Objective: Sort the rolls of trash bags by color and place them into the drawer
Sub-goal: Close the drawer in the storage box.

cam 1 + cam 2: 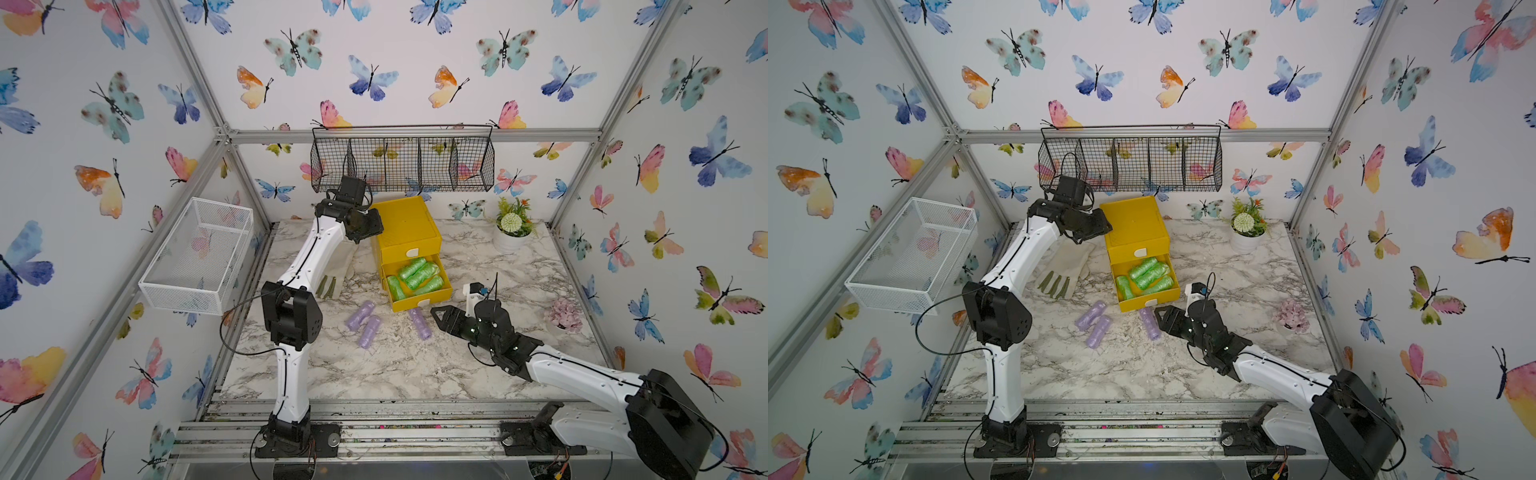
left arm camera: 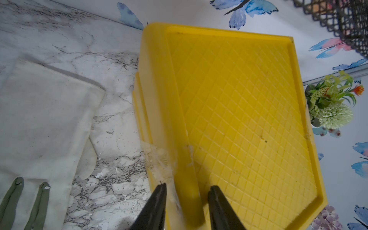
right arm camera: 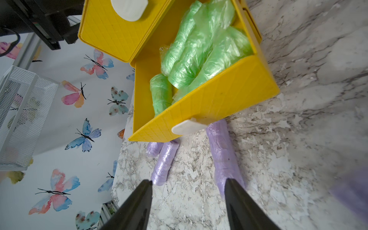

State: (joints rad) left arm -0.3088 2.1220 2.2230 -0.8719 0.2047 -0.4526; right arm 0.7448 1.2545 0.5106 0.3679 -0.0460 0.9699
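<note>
Yellow plastic forms the cube-like chest of drawers (image 1: 405, 226), which is set at the far middle of the marble-patterned counter (image 1: 395, 374). Its top drawer is shut. A lower drawer (image 1: 440, 296) is pulled out toward the near side; whether it is the middle or the bottom one cannot be told. Four green rolls (image 1: 415, 275) of crinkly trash bags are piled inside it. A pair of purple rolls (image 1: 360, 315) is laid side by side on the counter, near and left of the open drawer. A single purple roll (image 1: 419, 323) is laid just in front of the drawer's white tab handle (image 1: 424, 302).

The left fingers (image 2: 157, 205) are held over the left edge of the chest's top. They are spread, with the raised rim seen between them, and no contact with it can be made out. The right fingers (image 3: 239, 205) are pointed toward the open drawer, just right of the single purple roll. They are spread wide with only bare counter between them, one tip beside the roll's near end.

A pale cloth glove with green fingertips (image 1: 1065, 266) is laid flat on the counter left of the chest.
</note>
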